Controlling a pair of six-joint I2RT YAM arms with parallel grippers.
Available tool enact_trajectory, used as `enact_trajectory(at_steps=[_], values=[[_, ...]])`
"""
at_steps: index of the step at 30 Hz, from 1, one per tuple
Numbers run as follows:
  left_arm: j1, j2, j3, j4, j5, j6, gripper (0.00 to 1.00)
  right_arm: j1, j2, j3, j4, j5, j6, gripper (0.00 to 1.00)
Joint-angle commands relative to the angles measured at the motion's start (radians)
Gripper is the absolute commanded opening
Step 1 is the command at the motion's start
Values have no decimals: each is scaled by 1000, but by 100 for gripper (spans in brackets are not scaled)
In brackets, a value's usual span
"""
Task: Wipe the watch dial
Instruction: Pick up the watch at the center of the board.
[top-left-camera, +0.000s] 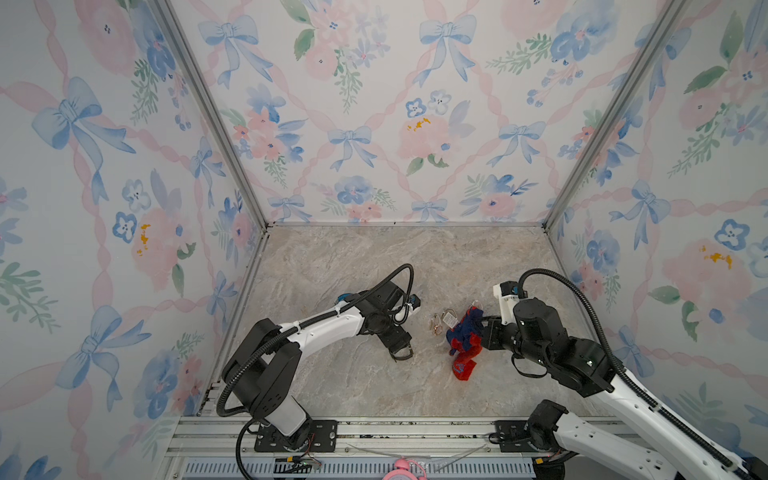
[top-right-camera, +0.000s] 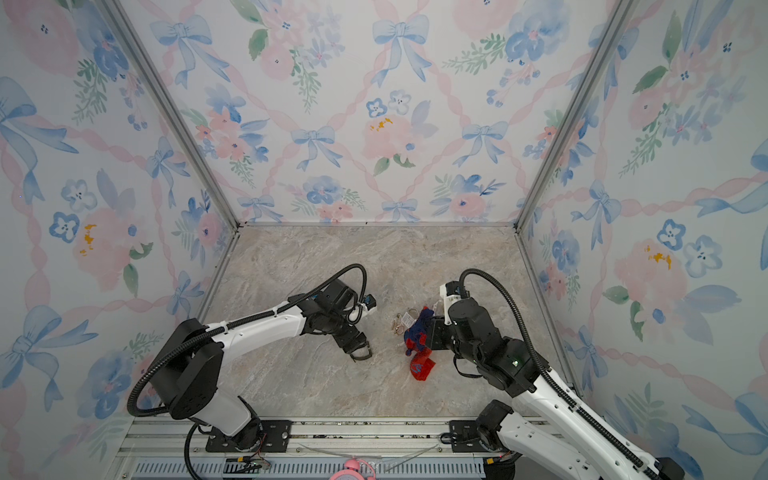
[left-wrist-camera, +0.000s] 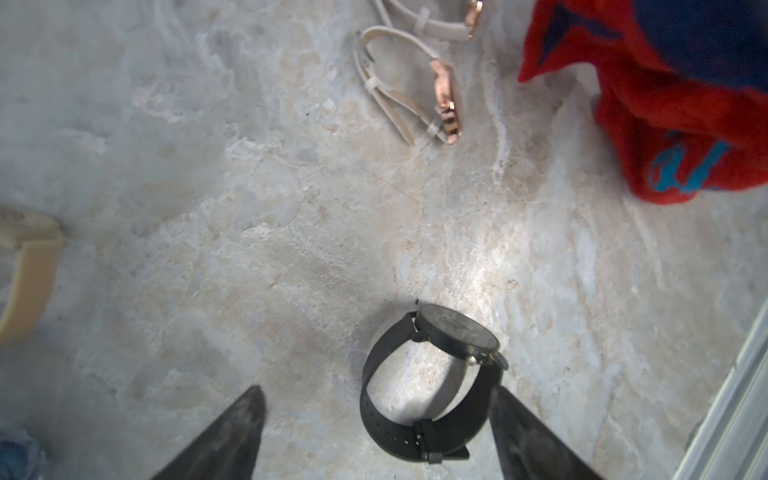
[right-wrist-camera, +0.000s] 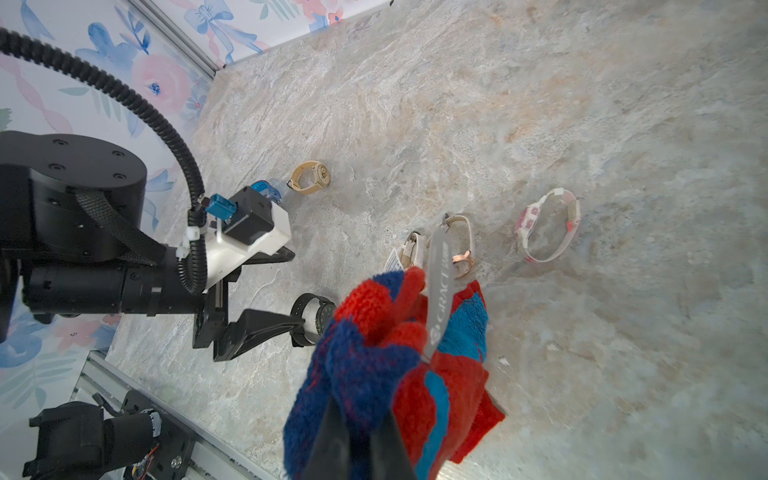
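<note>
Black all over, strap buckled into a loop: watch (left-wrist-camera: 432, 432). Rests on the edge of its strap on the marbled tabletop (left-wrist-camera: 249, 208), with the dark dial (left-wrist-camera: 457, 334) at the end of the loop farthest from the wrist camera, face tilted somewhat upward. Lies between the spread fingers of the left gripper (left-wrist-camera: 376, 390), off-centre: strap right against one fingertip (left-wrist-camera: 523, 428), bare stone between the loop and the other. Not pinched; jaws wide apart, holding nothing. Shows in both top views as well, watch (top-left-camera: 402, 353) at the very tip of the left arm, toward the front middle of the table.

Nearby, on the right arm's side: red and blue cloth (right-wrist-camera: 374, 353), bunched up and clamped in the closed right gripper (right-wrist-camera: 357, 449). Hangs apart from the watch, nowhere touching the dial. In a top view, looks like a crumpled bundle, cloth (top-right-camera: 419, 343), with a red end drooping to the table.

Farther back: rose-gold watch (left-wrist-camera: 446, 99) with a pale strap, lying on its side; tan watch (right-wrist-camera: 309, 178) near the left arm's wrist; pink-and-white watch (right-wrist-camera: 548, 224) well apart from the rest.
</note>
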Motion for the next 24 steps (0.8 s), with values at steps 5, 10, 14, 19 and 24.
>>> enact_trajectory(at_steps=[5,10,14,19,24], values=[[-49,39,10,-46,36,32,98,-19,-22,-33,33,-17,12,0],[-64,61,17,-51,-28,42,98,-26,-36,-38,25,-16,11,0],[-73,96,24,-58,-33,48,98,-36,-41,-43,21,-15,9,0],[-81,129,24,-57,-48,49,98,-42,-41,-50,24,-22,11,0],[-80,141,23,-56,-59,57,98,-48,-42,-47,26,-23,6,0]])
